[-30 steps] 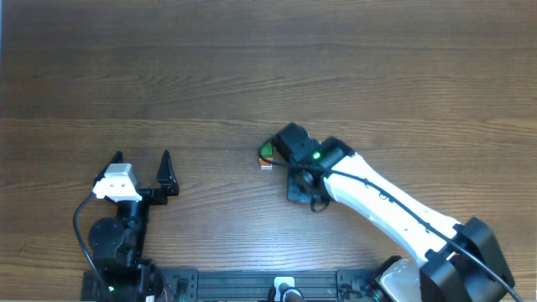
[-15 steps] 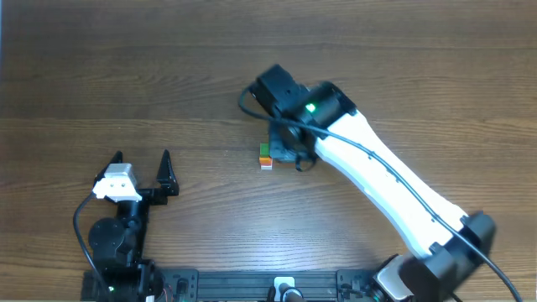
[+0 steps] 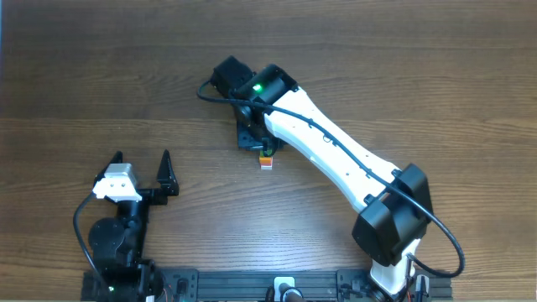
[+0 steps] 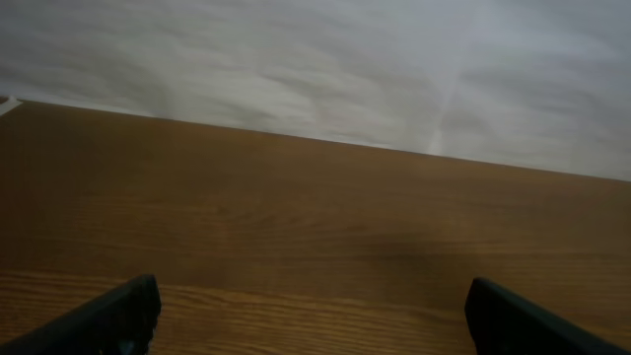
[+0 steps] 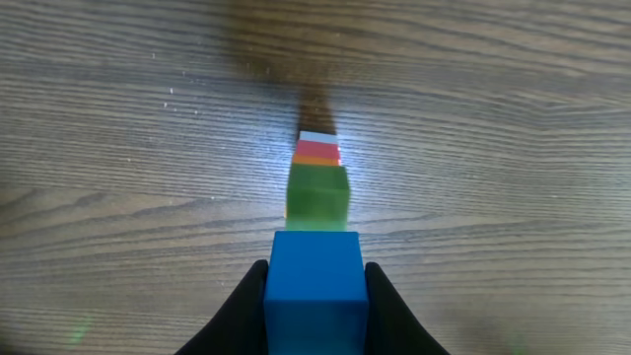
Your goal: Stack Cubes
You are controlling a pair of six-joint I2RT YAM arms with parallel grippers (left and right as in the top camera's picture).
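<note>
Now: blue cube [image 5: 315,301] clamped in the right claw [image 5: 315,279], held aloft just short of the stack [image 5: 318,182]. The stack's top is a green cube [image 5: 318,195], with orange, red and white layers below, standing mid-worktop [image 3: 419,75]. Over the last second the right arm swung from the stack's near-right side up and across it; the stack kept its spot. Judgement: carry phase nearly over; alignment and lowering onto green remain. Left claw [image 3: 141,159] spread wide near its base, unmoved.

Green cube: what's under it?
An orange cube, then a red cube, then a white cube; only their edges show, the green cube covers the rest.
</note>
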